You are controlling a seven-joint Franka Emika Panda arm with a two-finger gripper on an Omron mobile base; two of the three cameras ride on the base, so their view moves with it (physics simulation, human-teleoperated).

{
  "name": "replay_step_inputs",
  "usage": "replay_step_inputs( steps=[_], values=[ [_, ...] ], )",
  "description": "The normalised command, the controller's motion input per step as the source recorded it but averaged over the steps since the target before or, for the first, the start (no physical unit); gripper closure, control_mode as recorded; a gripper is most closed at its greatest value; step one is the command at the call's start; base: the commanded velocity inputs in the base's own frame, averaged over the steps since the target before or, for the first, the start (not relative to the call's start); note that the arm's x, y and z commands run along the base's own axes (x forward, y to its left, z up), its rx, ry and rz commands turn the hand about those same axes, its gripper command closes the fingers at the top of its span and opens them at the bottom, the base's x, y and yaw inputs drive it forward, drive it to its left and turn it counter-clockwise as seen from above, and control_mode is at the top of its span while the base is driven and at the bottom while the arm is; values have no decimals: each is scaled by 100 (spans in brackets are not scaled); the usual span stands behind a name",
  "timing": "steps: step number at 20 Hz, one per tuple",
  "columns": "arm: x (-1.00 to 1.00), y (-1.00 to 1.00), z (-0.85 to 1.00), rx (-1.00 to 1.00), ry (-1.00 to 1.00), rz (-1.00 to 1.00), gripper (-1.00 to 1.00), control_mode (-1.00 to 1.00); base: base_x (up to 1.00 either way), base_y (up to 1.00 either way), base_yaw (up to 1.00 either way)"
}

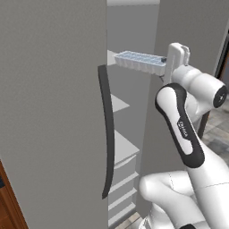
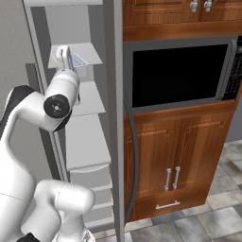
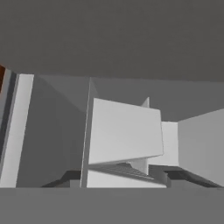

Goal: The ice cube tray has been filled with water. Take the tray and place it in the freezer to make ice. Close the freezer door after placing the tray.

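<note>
Arm (image 1: pixel 192 103) is built of glossy white rounded segments w/ dark joint sections. One white link (image 1: pixel 181 127) is edged in black, small dark lettering printed on it, illegible. A round dark cap (image 2: pixel 56 106) is seen on one joint end.

A black built-in microwave (image 2: pixel 179 71) is sitting in a column of reddish-brown wood cabinetry — it is serving as the landmark here. Directly above it, upper cabinet doors (image 2: pixel 189 10) with small silver knobs are showing. Below it, two lower cabinet doors (image 2: pixel 172 160) are carrying vertical metal pulls, with a drawer (image 2: pixel 168 204) beneath them. Further down, grey stone floor tiles (image 2: pixel 208 222) are spreading out — evenly lit, mottled.
</note>
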Motion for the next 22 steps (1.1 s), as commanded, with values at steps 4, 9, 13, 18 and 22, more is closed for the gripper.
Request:
replay_step_inputs(
  steps=[4, 9, 13, 18, 22],
  values=[
    [1, 0, 6, 13, 0, 5, 100, -100, 0, 0, 0],
    [12, 4, 6, 12, 0, 4, 100, -100, 0, 0, 0],
    [28, 10, 3, 7, 0, 2, 100, -100, 0, 0, 0],
    [29, 20, 0, 1, 0, 2, 100, -100, 0, 0, 0],
    [31, 25, 0, 0, 0, 0, 100, -100, 0, 0, 0]
  ],
)
